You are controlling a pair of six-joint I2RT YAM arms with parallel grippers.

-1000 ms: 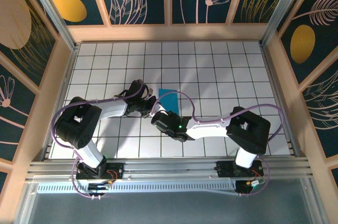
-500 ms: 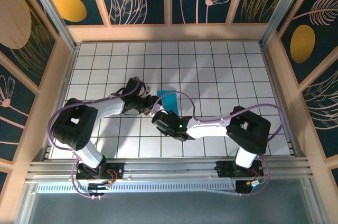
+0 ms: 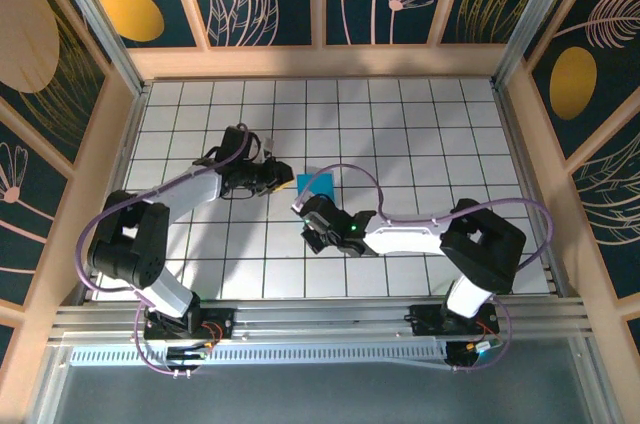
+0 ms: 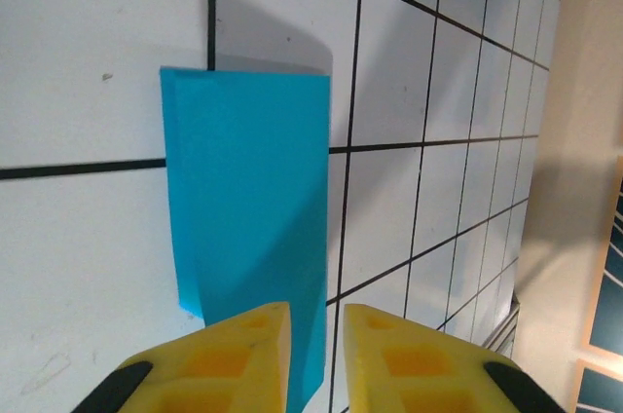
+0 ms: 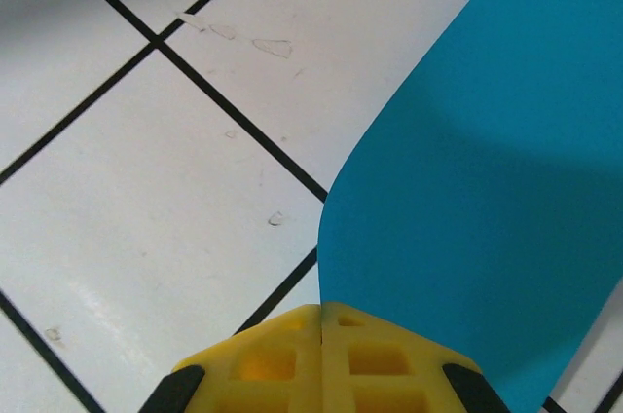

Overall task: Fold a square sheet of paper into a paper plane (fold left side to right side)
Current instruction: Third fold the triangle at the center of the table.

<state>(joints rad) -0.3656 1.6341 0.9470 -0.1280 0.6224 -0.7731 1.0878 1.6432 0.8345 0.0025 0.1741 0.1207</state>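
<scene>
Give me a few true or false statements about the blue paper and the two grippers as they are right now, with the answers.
1. The table under the blue paper is white with black grid lines. True.
2. The right gripper has its jaws wide open. False: they are shut, pinching the paper's edge, which curves up from the table.
3. The paper is already a slim pointed dart. False: in the left wrist view it is a plain rectangle.
4. The left gripper has yellow fingers with a narrow gap between them. True.
</scene>
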